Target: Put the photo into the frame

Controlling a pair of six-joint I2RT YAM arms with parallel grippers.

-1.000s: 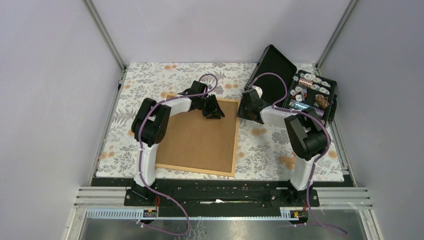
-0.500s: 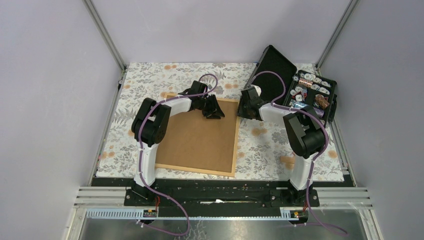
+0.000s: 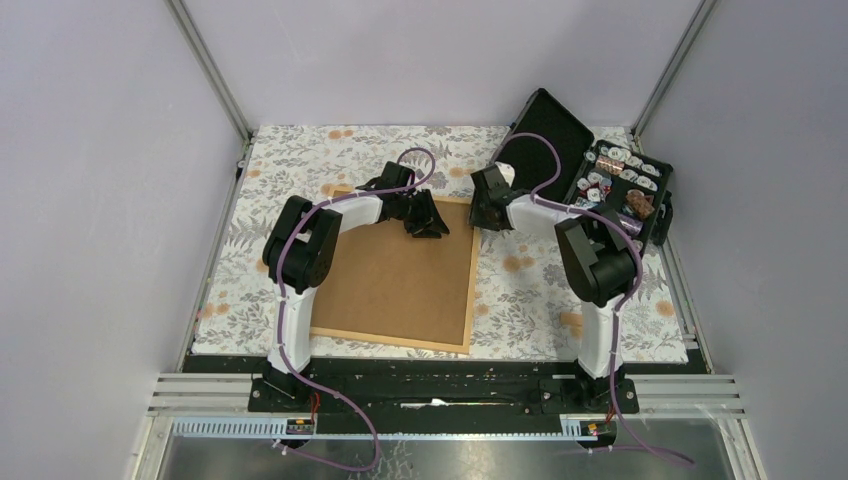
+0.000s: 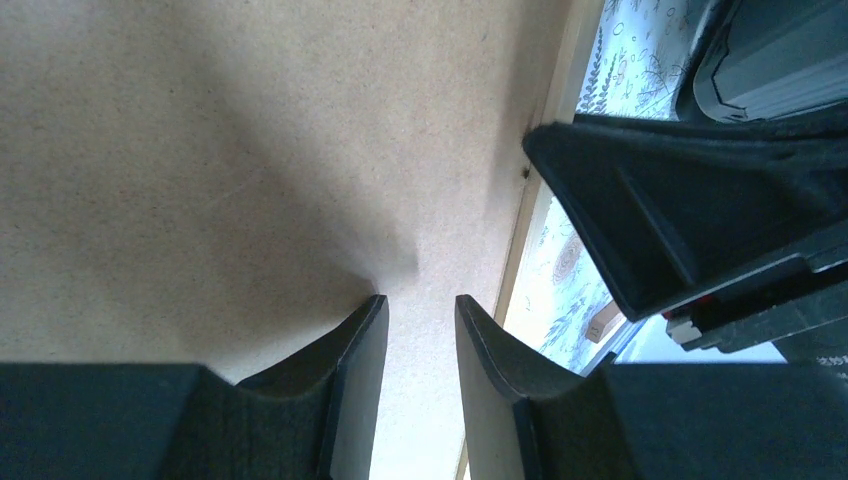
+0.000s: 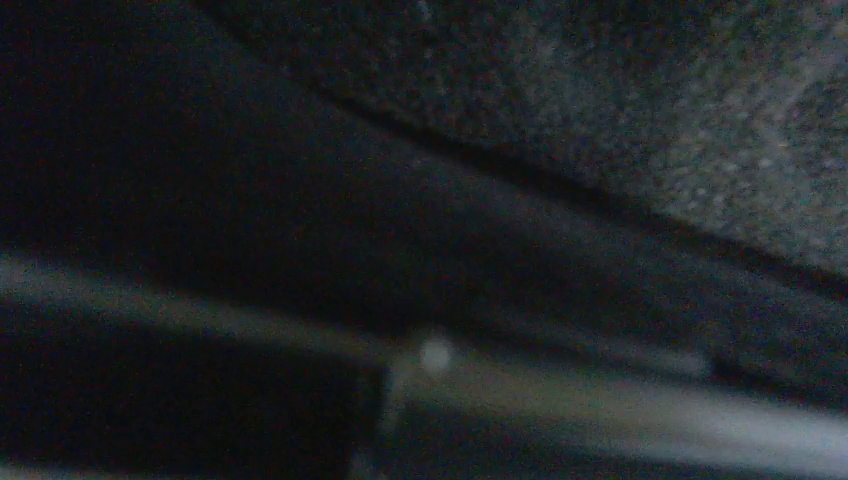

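The frame [image 3: 471,290] lies face down on the flowered cloth, and its plain brown backing board [image 3: 400,280] fills it. The photo is out of view. My left gripper [image 3: 432,228] hovers over the board near the frame's far right corner. In the left wrist view that gripper [image 4: 422,305] is open, with only bare board showing in the gap, and the pale moulding [image 4: 530,230] runs past on the right. My right gripper [image 3: 484,216] sits just outside that same corner, close to the moulding. The right wrist view is dark and blurred, so its jaws do not show.
A black hard case [image 3: 622,195] full of small parts stands open at the back right, its lid [image 3: 550,135] raised just behind my right gripper. The flowered cloth [image 3: 530,300] covers the table up to the metal rails at the near edge.
My right gripper has shifted slightly left and back, still by the frame's far right corner. The left arm and the frame have not moved.
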